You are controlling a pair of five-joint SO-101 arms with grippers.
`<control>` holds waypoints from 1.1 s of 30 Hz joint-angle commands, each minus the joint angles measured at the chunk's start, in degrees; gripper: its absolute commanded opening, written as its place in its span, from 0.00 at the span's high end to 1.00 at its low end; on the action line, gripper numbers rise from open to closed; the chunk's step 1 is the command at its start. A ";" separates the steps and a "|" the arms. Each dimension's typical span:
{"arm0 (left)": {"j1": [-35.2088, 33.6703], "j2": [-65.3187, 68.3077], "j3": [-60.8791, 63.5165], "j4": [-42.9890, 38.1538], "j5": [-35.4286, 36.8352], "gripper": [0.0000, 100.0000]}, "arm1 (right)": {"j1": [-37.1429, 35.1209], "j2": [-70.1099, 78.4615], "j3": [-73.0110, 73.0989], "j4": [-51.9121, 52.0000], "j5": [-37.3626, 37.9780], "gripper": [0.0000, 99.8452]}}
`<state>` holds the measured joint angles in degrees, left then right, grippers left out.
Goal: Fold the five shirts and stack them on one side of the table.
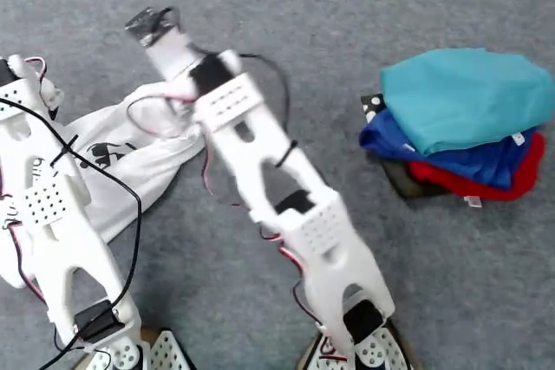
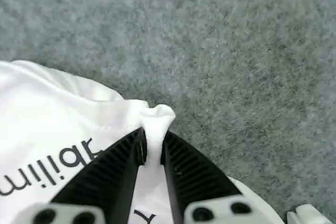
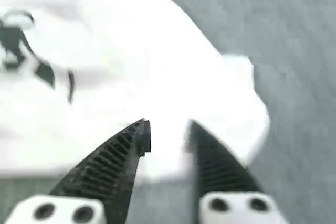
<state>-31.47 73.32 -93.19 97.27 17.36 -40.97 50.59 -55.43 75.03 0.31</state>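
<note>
The left claw point(image 2: 152, 148) pinches a corner of the white shirt point(image 2: 52, 124). The right claw point(image 3: 168, 135), narrowly parted, hangs over its far end.

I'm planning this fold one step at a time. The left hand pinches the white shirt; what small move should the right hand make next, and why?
Probably close the right hand on the white shirt. Its jaws stand open over the white cloth, while the left hand is shut on a pinched fold, so a second grip seems needed before folding.
</note>
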 commanded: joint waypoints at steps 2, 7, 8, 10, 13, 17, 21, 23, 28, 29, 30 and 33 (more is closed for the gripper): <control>-0.35 -1.36 -2.64 -0.70 -0.26 0.98 | -0.92 7.25 -9.36 -6.51 -4.22 0.94; -0.44 -1.45 -2.64 -0.79 -0.26 0.98 | 0.13 15.08 -18.15 4.31 -4.57 0.94; -0.44 -1.45 -2.64 -0.79 -0.26 0.98 | 0.31 15.78 -19.91 8.62 -4.40 0.94; -0.53 -1.45 -2.64 -1.05 -0.26 0.98 | 0.57 16.92 -23.16 17.23 -2.11 0.94; -0.62 -1.63 -2.64 -2.29 -0.26 0.98 | 0.57 18.15 -26.51 27.87 1.85 0.94; -1.49 -4.88 -2.64 -2.37 -0.26 0.98 | 1.45 15.87 -18.86 27.52 3.34 1.00; -3.60 -7.16 -2.64 -2.73 -0.26 0.98 | -0.66 8.04 1.54 27.52 5.45 0.99; -4.22 -7.43 -2.64 -2.73 -0.35 0.98 | -1.63 2.51 12.44 27.43 5.63 0.99; -4.75 -8.04 -2.64 -2.37 -0.35 0.98 | -1.10 -12.26 31.60 26.99 7.30 0.97; -4.75 -8.04 -2.64 -2.37 -0.35 0.98 | -0.66 -14.99 33.36 26.90 7.56 0.96; -4.75 -8.04 -2.64 -2.37 -0.35 0.98 | -0.31 -17.80 34.24 26.90 7.56 0.95; -4.92 -8.04 -2.55 -2.37 -1.05 0.98 | -0.13 -25.54 34.24 26.46 7.56 0.94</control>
<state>-35.43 69.80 -93.19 95.34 17.54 -42.11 35.21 -22.02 101.05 7.43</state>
